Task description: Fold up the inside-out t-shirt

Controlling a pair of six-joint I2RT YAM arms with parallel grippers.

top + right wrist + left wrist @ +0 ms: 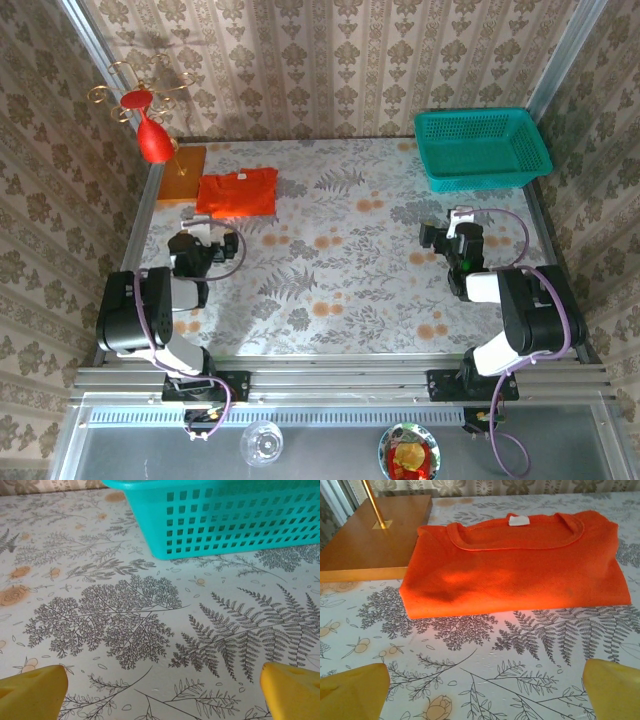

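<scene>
inside-out t-shirt [237,193]: folded, flat on table [350,280], just right of orange board [182,172] | left end effector [484,690]: wide, empty, nearer than board | right end effector [162,692]: wide, empty, far right of board

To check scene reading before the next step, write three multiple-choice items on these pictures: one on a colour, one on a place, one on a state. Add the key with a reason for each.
1. What colour is the basket? A teal; B yellow; C black.
2. Where does the t-shirt lie? A in the basket; B on the table beside the orange board; C at the table's near right corner.
3. How is the left gripper? A shut on the t-shirt; B shut on the board; C open and empty.

Key: 1 A, its mesh walls are teal. 2 B, it lies folded at the far left, next to the board. 3 C, its yellow fingers stand wide apart, short of the t-shirt.
</scene>
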